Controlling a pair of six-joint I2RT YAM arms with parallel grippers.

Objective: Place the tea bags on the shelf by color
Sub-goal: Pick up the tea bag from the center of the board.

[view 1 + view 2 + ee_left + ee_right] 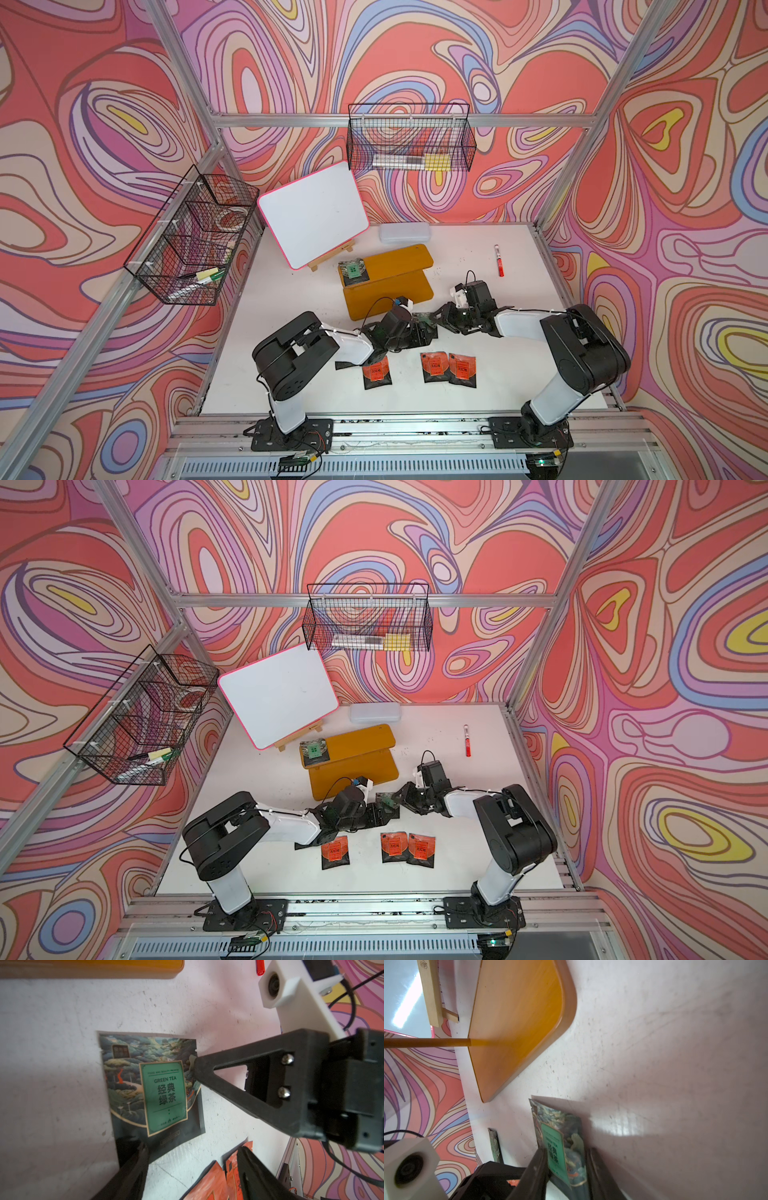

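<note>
In both top views the green tea bag (424, 318) is only a small patch between the two grippers, just beside the near edge of the shelf (399, 259). The left wrist view shows its printed face and the words GREEN TEA, with one finger (207, 1072) of the right arm touching its edge. Only the right wrist view shows both sides of the right gripper (566, 1151): the jaws are still closing around the bag, which seems a little raised over its shadow. The left gripper (193, 1147) is spread wide and holds nothing. At the left end of the upper board lies a green-label bag (352, 270). Three orange tea bags (434, 367) lie flat on the near part of the scuffed white table (291, 299). Farther away are a whiteboard (313, 216), a red marker (499, 261) and wire baskets (409, 141) on swirl-patterned walls.
</note>
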